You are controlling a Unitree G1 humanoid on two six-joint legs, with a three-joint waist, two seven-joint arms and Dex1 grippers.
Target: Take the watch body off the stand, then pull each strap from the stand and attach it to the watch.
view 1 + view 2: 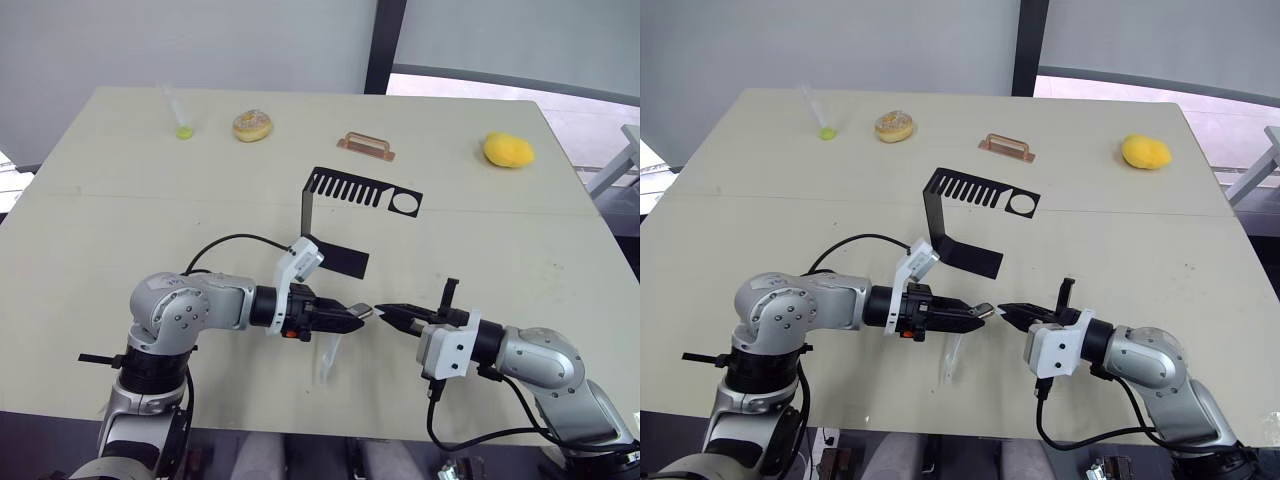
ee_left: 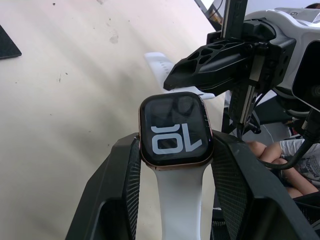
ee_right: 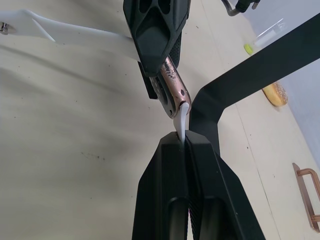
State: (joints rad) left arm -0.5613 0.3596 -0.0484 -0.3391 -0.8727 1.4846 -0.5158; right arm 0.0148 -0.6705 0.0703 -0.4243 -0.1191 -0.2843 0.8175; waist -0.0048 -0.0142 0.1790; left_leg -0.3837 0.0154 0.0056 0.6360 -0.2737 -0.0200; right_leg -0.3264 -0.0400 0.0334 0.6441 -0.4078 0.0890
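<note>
watch body (image 2: 175, 129) between left pincer (image 2: 175, 165) fingers

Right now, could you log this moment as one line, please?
left end effector: holds watch body | right end effector: pinches second strap at body | stand: empty

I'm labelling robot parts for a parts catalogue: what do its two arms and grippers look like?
Both arms are silver-grey metal with rounded, bolt-studded joints, white wrist blocks and looping black cables. The left gripper and right gripper each have two black fingers with cut-out lattice sides; the left wrist bears a small orange-red spot.
</note>
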